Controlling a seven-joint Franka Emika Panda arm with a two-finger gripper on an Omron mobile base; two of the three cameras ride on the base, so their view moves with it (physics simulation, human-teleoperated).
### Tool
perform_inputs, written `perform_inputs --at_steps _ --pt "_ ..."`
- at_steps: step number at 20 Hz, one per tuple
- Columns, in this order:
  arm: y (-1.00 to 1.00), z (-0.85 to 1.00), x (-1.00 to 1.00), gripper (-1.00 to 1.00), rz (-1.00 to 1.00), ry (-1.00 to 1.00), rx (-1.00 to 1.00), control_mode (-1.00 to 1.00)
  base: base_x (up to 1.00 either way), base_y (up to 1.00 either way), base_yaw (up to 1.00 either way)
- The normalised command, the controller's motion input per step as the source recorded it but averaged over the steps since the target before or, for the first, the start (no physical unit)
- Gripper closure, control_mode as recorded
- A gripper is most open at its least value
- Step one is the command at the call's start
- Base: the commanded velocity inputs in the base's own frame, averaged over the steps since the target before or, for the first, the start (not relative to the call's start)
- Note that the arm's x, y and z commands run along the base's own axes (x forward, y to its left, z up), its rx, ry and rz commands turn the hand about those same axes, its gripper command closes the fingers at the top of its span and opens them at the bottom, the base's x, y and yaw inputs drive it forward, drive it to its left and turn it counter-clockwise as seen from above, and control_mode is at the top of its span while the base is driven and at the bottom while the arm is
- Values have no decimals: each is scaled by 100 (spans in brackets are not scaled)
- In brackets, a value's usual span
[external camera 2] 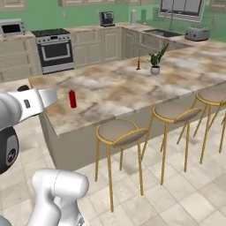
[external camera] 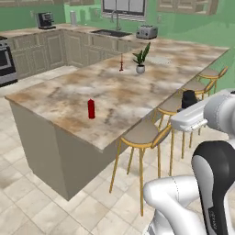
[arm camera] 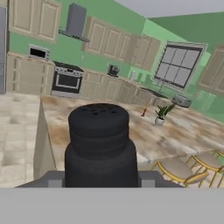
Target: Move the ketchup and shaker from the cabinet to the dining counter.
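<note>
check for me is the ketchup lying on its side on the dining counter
No, the ketchup stands upright on the dining counter, near its front edge.

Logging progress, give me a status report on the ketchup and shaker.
End effector shut on shaker, carried short of the dining counter. Ketchup upright on the counter. Stools line the near side.

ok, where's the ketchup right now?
The ketchup stands upright on the dining counter, near its front corner in both base views, well short of the potted plant and candlestick.
</note>
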Motion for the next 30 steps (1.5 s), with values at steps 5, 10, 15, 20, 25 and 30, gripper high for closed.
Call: perform_inputs --at_steps 5,10,15,20,25,30 --pt "0 0 0 100 0 0 0 100 35 -80 33" --pt "0 0 0 100 0 0 0 100 42 -70 36" --pt "0 0 0 100 0 0 0 100 25 -78 35" --pt "0 0 0 100 0 0 0 100 25 -71 37" --pt "0 0 0 100 0 0 0 100 38 -60 36" --pt "0 0 0 100 0 0 0 100 49 -36 30"
